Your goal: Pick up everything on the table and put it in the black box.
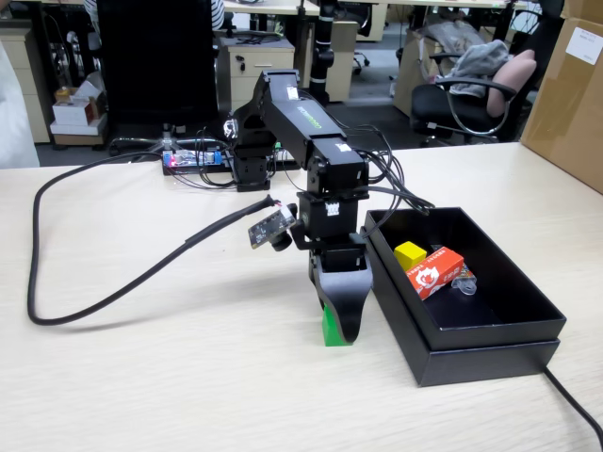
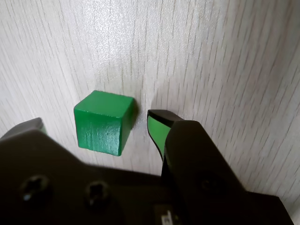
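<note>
On the pale wood-grain bench [image 1: 141, 377], beside the black box [image 1: 490, 330] already holding the yellow cube [image 1: 409, 254] and red carton [image 1: 435, 270], the claw [image 2: 96, 124] stands lowered and open, straddling the green cube [image 2: 104, 123] — jaws placed to close on it.

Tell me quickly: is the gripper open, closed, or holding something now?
Gripper: open around the green cube, not yet closed on it.

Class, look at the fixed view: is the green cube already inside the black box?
No. The green cube sits on the table beside the black box, under the gripper.
</note>
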### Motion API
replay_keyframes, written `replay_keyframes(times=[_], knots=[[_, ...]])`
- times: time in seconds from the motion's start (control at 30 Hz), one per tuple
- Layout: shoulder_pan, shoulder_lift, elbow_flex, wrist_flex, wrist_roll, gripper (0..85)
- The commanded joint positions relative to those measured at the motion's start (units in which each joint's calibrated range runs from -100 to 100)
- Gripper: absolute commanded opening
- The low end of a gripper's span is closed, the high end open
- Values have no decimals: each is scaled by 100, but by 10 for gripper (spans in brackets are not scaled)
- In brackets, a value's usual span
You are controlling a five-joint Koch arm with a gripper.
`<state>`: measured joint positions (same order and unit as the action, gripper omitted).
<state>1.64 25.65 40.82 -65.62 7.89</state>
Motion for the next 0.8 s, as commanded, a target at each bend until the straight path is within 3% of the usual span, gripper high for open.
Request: replay_keyframes(times=[0.0, 0.13, 0.2, 0.3, 0.77], knots=[[5, -69, 415, 131, 10, 360], [-10, 11, 397, 131, 10, 241], [-15, 11, 351, 131, 10, 231], [-59, 11, 333, 139, 29, 65], [49, -1985, 378, -388, 78, 57]])
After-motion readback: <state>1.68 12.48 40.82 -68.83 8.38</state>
